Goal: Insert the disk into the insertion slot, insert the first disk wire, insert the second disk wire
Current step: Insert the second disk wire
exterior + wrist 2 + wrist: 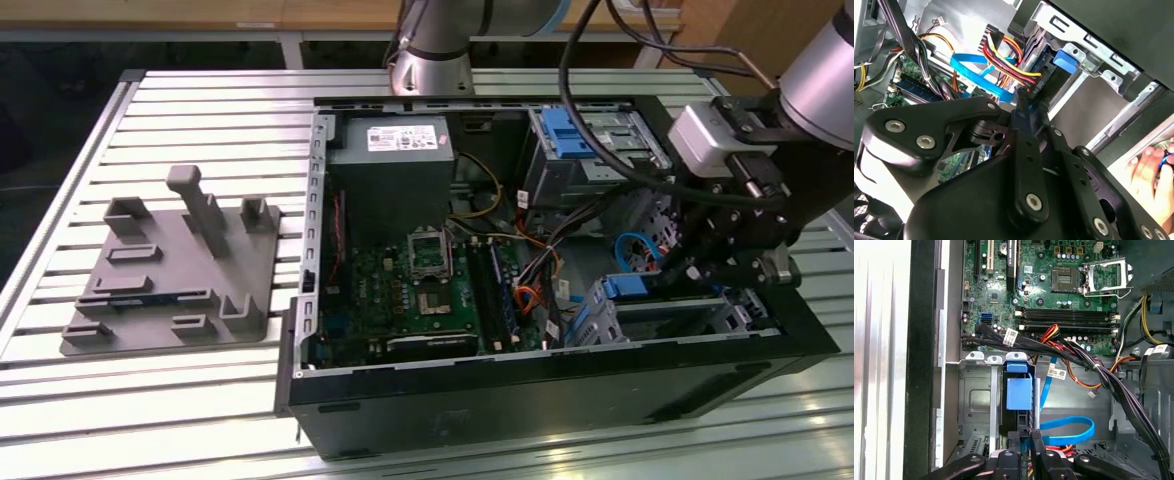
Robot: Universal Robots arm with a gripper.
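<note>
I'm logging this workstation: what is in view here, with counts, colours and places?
Open black desktop computer case: one, on the slatted metal table.
Green motherboard: one, inside the case.
Silver power supply box: one, case's far corner.
Silver sheet-metal drive cage, the insertion slot: one, holding a blue plastic tab.
Flat blue ribbon cable: one, beside the cage.
Grey plastic fixture tray: one, exterior view's left.
Person's hand: one, outside the case.
Black gripper: one, at the cage.

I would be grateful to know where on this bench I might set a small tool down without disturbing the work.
The slatted table is bare beyond the grey fixture plate, toward the far edge, and again between that plate and the near edge. A narrow strip runs between the plate and the computer case. Inside the case it is crowded: motherboard, cables, and the gripper by the drive cage.
</note>
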